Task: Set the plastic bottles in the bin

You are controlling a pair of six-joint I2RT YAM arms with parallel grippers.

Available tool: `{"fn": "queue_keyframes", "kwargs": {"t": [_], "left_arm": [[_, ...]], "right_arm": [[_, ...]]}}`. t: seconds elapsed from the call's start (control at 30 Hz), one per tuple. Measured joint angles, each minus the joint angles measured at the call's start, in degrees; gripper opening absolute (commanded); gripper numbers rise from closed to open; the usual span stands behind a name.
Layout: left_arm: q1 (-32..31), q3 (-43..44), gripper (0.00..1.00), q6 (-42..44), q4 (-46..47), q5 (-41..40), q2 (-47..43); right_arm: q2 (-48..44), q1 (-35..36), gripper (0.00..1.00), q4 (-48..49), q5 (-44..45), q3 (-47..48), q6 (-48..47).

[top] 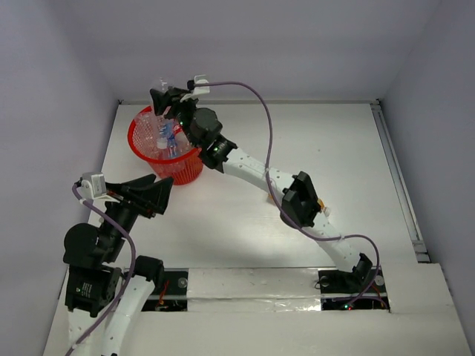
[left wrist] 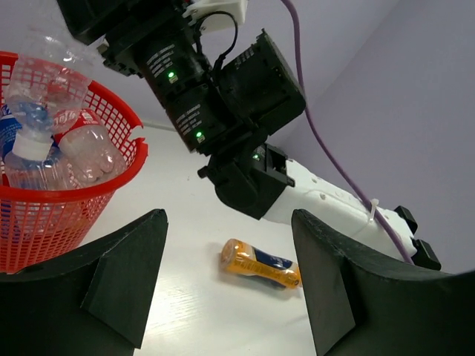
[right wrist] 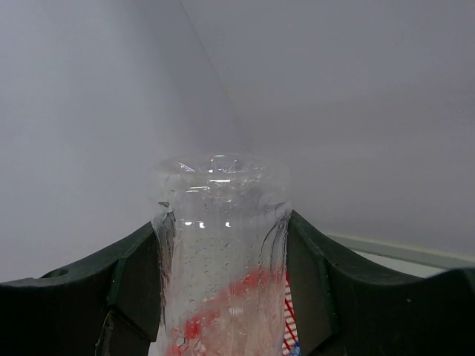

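The right arm holds a clear bottle up over the red basket, and one orange bottle lies on the table.

On the big white table [top: 312, 148], the round red plastic mesh basket [top: 178, 169] sits at the far left with some clear plastic bottles [left wrist: 82, 144] already inside. The right gripper [top: 169, 96] has its fingers squeezed on a clear crinkly plastic bottle, just above the basket's far rim. The left gripper [left wrist: 226, 289] is near the basket, its fingers apart with nothing between them. Past it, the small orange plastic bottle with a dark label [left wrist: 260, 265] lies on its side. It looks light, thin and easy to squash, and it may roll, so a soft pinch across its middle seems best.
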Motion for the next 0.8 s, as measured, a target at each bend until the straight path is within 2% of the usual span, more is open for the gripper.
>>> {"fn": "queue_keyframes", "kwargs": {"t": [0.1, 0.2, 0.33, 0.7, 0.8], "left_arm": [[0.0, -0.3, 0.65, 0.1, 0.0, -0.1, 0.0], [0.0, -0.3, 0.65, 0.1, 0.2, -0.2, 0.0], [0.0, -0.4, 0.66, 0.1, 0.2, -0.6, 0.0], [0.0, 0.6, 0.7, 0.9, -0.2, -2.3, 1.8], [0.0, 1.6, 0.71, 1.4, -0.4, -2.8, 3.4]], "right_arm": [[-0.1, 1.0, 0.49, 1.8, 0.3, -3.6, -3.9], [-0.1, 2.3, 0.56, 2.8, 0.5, -7.5, -6.8], [-0.1, 4.3, 0.71, 3.4, 0.5, -10.6, -10.1], [-2.4, 5.3, 0.78, 2.9, -0.8, -14.5, -10.9], [-2.4, 5.3, 0.92, -1.5, -0.6, -12.4, -10.6]]}}
